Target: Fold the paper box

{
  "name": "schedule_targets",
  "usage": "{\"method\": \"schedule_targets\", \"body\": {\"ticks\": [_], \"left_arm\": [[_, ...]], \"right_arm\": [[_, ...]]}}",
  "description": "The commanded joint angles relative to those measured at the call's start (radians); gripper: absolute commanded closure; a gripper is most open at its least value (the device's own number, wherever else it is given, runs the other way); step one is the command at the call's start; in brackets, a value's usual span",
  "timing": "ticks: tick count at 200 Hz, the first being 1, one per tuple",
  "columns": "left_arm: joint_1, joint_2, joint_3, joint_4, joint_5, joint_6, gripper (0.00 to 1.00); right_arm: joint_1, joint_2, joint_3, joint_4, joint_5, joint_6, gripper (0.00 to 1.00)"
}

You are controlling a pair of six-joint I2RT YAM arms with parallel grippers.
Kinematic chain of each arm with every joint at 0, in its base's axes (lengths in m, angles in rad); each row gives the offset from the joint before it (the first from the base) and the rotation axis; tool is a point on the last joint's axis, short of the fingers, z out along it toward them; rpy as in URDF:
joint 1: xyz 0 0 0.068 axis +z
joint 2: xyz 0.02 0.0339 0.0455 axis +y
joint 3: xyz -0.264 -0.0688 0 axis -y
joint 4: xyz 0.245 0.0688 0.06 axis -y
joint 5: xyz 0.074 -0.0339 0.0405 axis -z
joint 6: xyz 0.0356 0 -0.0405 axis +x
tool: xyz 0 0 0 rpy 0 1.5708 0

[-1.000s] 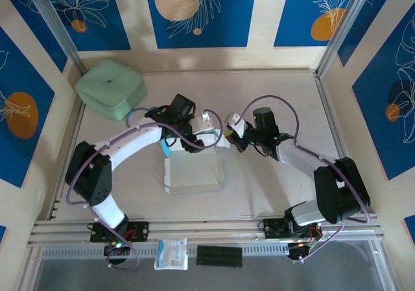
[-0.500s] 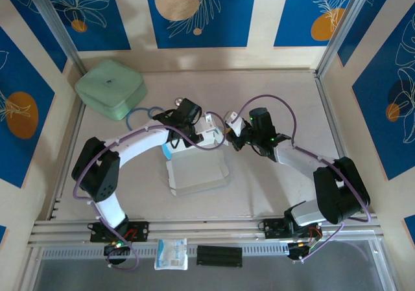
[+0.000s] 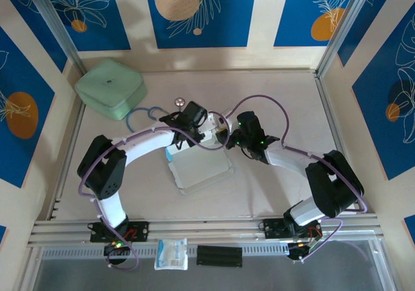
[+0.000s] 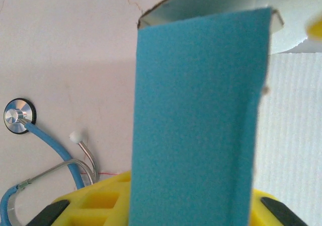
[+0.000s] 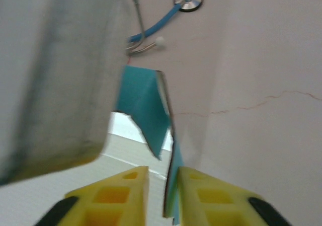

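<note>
— Where's the box (image 3: 200, 169)?
— Middle of the desk (image 3: 279, 96), well off every edge, white face up. Its far flap (image 4: 196, 110) stands up teal between my two arms.
— What's changed?
— Over the last second my left hand (image 4: 191, 208) has closed, and it now pinches that flap. My right hand (image 5: 163, 185) was pressed together; now it's slightly spread, with the card edge loose in the gap.
— Meaning?
— I reckon the flap has passed to the left, so the right is free for the next fold.
</note>
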Motion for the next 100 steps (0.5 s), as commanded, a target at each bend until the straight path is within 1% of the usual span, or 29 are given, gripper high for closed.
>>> {"method": "schedule_targets", "body": {"ticks": [1, 16, 50, 65, 78, 100], "left_arm": [[-0.012, 0.028, 0.001, 0.008, -0.010, -0.017, 0.73], [-0.012, 0.024, -0.010, 0.022, -0.007, -0.008, 0.73], [-0.012, 0.030, -0.021, 0.037, 0.004, 0.001, 0.73], [-0.013, 0.032, -0.023, 0.047, 0.009, 0.006, 0.73], [-0.014, 0.030, -0.025, 0.052, 0.012, 0.009, 0.73], [-0.016, 0.029, -0.027, 0.053, 0.013, 0.015, 0.73]], "right_arm": [[-0.026, -0.028, 0.023, -0.054, -0.206, -0.009, 0.74], [-0.081, -0.064, 0.034, -0.137, -0.360, -0.046, 0.72], [-0.270, -0.117, 0.080, -0.315, -0.708, -0.098, 0.65], [-0.351, -0.135, 0.117, -0.389, -0.800, -0.121, 0.63], [-0.402, -0.140, 0.151, -0.448, -0.822, -0.159, 0.63], [-0.464, -0.102, 0.214, -0.494, -0.703, -0.180, 0.63]]}}
